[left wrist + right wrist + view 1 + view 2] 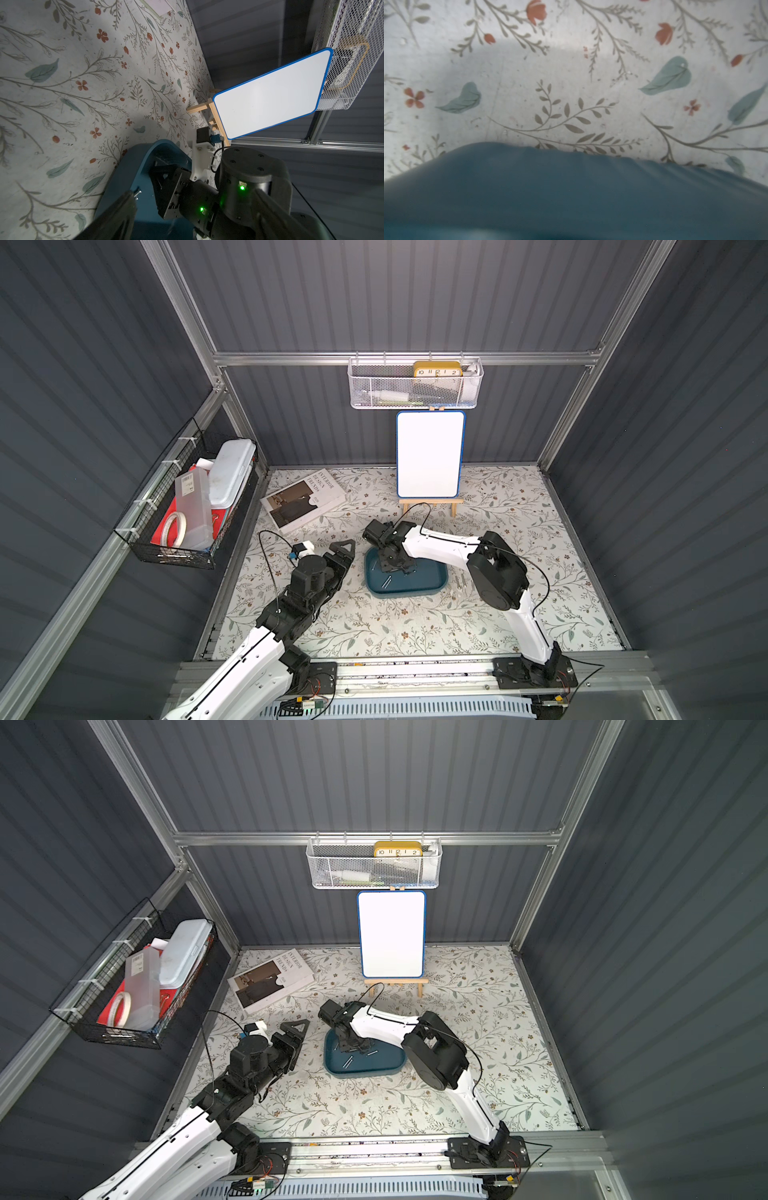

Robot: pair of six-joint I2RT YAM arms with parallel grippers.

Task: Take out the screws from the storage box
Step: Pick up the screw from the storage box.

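The storage box (432,587) (390,1065), a shallow teal tray, lies mid-table. A few thin silver screws (387,581) (347,1061) lie inside it, and other screws (459,582) lie on the table just right of it. My right gripper (390,569) (351,1047) points down into the tray's left half. Its fingertips are hidden, so I cannot tell how its jaws stand. The right wrist view shows only the blurred teal tray wall (571,187) and the table. My left gripper (343,549) (193,193) hovers open and empty left of the tray. One screw (137,192) shows near a fingertip.
A book (303,499) lies at the back left. A whiteboard on a wooden easel (430,456) stands behind the tray. A black wire basket (187,506) hangs on the left wall, and a white mesh basket (415,383) with a yellow clock hangs on the back wall.
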